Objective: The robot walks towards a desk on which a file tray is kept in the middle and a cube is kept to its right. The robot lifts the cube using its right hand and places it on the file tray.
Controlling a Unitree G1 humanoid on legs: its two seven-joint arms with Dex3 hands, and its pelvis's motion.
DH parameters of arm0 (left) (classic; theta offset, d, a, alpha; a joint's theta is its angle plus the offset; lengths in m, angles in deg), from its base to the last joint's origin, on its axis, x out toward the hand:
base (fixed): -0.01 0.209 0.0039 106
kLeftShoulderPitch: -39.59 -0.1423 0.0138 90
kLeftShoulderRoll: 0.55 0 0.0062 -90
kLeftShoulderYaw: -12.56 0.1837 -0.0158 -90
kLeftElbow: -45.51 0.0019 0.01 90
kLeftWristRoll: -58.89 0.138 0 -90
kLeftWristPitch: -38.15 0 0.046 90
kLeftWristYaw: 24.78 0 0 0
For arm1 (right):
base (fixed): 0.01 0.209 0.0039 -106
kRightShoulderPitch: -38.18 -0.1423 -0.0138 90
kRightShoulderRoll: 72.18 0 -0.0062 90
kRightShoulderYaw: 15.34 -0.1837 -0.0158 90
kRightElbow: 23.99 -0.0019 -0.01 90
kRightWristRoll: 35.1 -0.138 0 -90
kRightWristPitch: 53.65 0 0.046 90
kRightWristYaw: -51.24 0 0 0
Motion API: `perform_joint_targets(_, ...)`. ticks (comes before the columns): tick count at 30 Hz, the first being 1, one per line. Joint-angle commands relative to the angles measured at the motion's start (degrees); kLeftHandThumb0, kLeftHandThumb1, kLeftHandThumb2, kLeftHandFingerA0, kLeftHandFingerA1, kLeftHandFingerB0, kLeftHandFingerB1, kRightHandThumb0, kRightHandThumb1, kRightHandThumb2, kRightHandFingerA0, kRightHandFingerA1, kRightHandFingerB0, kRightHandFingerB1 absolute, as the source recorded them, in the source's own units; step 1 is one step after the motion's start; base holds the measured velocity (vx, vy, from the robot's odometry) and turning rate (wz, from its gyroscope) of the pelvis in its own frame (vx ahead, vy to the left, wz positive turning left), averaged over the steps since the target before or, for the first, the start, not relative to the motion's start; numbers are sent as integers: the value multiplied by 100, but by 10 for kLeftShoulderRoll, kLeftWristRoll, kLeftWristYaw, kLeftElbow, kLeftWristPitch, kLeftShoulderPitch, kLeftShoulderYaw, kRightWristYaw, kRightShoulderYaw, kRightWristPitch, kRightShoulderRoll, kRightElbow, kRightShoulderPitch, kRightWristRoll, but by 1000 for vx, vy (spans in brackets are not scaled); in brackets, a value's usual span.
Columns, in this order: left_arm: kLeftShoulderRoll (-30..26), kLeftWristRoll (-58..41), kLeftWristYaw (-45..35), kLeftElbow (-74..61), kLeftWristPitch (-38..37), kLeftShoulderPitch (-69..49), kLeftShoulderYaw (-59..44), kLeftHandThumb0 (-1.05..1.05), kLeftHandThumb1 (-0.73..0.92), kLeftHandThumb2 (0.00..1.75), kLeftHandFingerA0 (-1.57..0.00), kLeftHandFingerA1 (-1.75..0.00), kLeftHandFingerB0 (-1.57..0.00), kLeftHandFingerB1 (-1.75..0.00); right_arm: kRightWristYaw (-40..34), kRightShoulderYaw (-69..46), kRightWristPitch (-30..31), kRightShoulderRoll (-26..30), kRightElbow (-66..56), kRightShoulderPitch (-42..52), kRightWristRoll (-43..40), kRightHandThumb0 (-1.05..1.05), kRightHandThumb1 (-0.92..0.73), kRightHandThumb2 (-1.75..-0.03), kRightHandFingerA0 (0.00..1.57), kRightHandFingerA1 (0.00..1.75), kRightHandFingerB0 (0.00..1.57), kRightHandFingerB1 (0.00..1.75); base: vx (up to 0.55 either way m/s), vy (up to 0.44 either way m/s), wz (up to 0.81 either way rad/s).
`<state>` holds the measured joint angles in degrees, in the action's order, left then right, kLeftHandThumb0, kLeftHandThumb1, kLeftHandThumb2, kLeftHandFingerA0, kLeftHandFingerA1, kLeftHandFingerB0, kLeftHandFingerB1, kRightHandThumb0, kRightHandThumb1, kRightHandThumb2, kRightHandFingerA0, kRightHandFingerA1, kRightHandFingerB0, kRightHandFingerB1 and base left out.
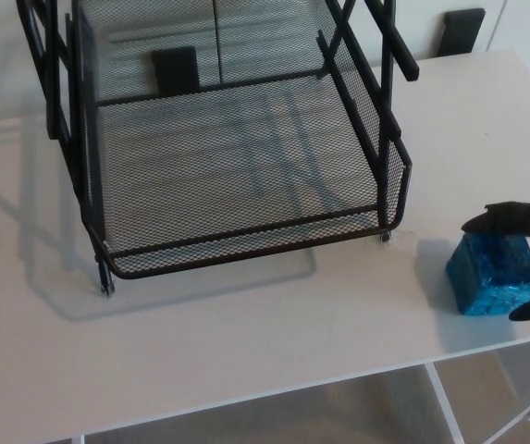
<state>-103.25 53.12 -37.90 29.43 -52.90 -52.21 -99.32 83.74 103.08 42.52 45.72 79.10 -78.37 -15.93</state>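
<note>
Head view shows the right hand [526, 220] spread, one finger beyond the cube [493, 273] and one nearer. The cube rests on the desk [246, 351] between them, and the file tray [246, 250] lies off to the hand's left.

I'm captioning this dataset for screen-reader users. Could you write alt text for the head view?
The robot's black right hand reaches in from the right edge at a blue cube resting on a white desk. A black mesh file tray stands to the cube's left, mid-desk.
</note>
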Motion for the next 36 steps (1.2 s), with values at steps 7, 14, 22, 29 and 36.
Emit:
perform_joint_targets(7, -5, 18, 15, 1, -14, 0, 28, -69, 64, 156, -110, -134, -48, -102, -180, 86, -2, 16, -12, 43, 268, -54, -60, -59, 68, 74, 26, 30, 0, 0, 0)
perform_joint_targets(14, -5, 5, -7, -1, -9, 3, 21, -73, 65, 161, -75, -121, -35, -99, -372, 64, -1, -39, 21, 96, 271, -24, -69, -60, 93, 156, 89, 57, 0, 0, 0)
perform_joint_targets(22, -6, 13, 3, -1, -9, 10, 28, -71, 67, 160, -84, -123, -40, -101, -432, 15, 0, -55, 3, 119, 242, -29, -62, -58, 90, 162, 90, 62, 0, 0, 0)
perform_joint_targets(29, -2, 8, 10, 2, -5, 8, 28, -72, 65, 158, -87, -123, -37, -97, -415, -78, -4, -37, -17, 121, 184, -21, -71, -66, 92, 145, 89, 69, 0, 0, 0)
perform_joint_targets(36, -4, 3, 7, 1, -9, 4, 25, -73, 66, 160, -89, -126, -35, -99, -337, -228, 27, -5, -58, 46, 113, -17, -75, -71, 87, 143, 91, 61, 0, 0, 0)
